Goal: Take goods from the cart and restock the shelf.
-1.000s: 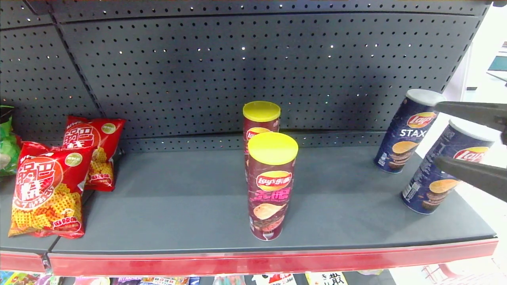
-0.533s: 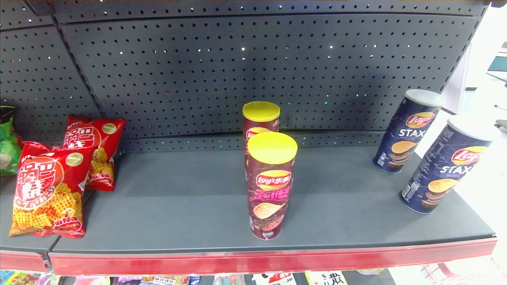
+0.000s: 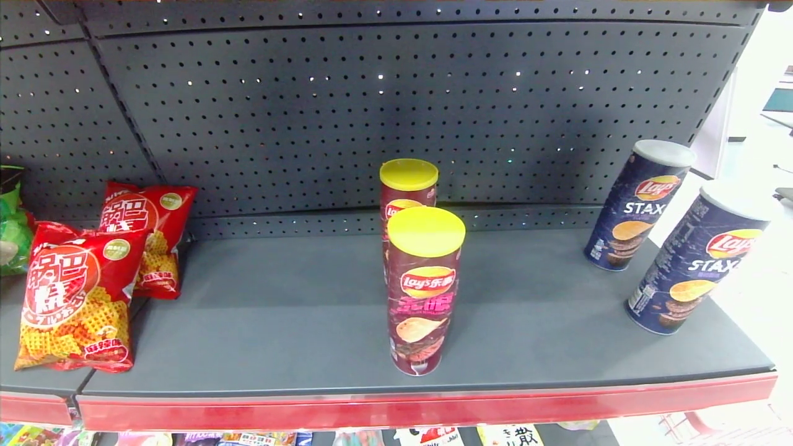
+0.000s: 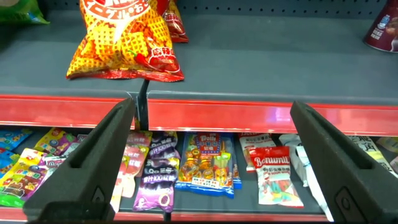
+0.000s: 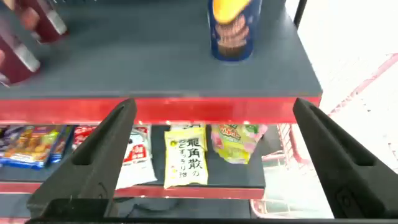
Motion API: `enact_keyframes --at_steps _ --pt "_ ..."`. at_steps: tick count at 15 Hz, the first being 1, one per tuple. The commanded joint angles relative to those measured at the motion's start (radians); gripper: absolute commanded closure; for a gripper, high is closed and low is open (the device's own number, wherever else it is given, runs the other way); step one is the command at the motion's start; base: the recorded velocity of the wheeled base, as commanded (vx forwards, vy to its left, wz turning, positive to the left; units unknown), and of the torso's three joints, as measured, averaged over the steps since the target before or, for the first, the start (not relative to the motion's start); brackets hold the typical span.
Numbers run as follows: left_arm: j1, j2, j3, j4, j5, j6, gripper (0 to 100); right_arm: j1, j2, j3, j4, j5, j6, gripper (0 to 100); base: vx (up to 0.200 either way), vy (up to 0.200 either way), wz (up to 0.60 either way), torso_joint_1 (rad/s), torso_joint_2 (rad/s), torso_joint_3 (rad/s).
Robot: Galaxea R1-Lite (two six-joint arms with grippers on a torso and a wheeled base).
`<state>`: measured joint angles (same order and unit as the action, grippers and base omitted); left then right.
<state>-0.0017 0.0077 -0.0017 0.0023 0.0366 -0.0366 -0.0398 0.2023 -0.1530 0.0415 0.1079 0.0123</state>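
Note:
Two maroon chip cans with yellow lids stand upright mid-shelf, one (image 3: 424, 297) in front of the other (image 3: 406, 186). Two navy cans stand at the shelf's right end, the rear one (image 3: 635, 207) near the pegboard and the front one (image 3: 697, 266) close to the edge. My left gripper (image 4: 212, 106) is open and empty, facing the red shelf lip (image 4: 217, 115) below a red snack bag (image 4: 124, 40). My right gripper (image 5: 214, 102) is open and empty, in front of the shelf lip below a navy can (image 5: 233, 28).
Red snack bags (image 3: 74, 297) (image 3: 152, 241) and a green bag (image 3: 9, 223) lie at the shelf's left. The grey shelf board (image 3: 279, 322) has free room either side of the maroon cans. Packets (image 4: 205, 168) (image 5: 186, 155) fill the lower shelf. Pink cart wire (image 5: 367, 81) shows at right.
One second ago my right gripper's open fingers stood on either side of the front navy can; they have since pulled back out of the head view. The cans have not moved.

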Motion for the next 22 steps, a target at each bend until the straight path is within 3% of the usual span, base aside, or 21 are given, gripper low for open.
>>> enact_keyframes --at_steps 1,4,8,22 --pt "0.0 0.002 0.0 -0.001 0.0 0.0 0 0.008 -0.06 0.153 -0.12 -0.004 -0.009 0 0.0 0.0 0.0 0.0 0.0 0.0" --pt "0.0 0.002 0.0 -0.001 0.0 0.0 0 0.087 -0.072 0.153 -0.063 -0.062 -0.028 0 0.0 0.0 0.0 0.0 0.0 0.0" --pt "0.0 0.002 0.0 -0.001 0.0 0.0 0 0.044 -0.196 0.153 -0.04 -0.086 -0.017 0 0.0 0.0 0.0 0.0 0.0 0.0" --pt "0.0 0.002 0.0 0.001 0.0 0.0 0 0.04 -0.202 0.153 -0.04 -0.108 -0.017 0 0.0 0.0 0.0 0.0 0.0 0.0"
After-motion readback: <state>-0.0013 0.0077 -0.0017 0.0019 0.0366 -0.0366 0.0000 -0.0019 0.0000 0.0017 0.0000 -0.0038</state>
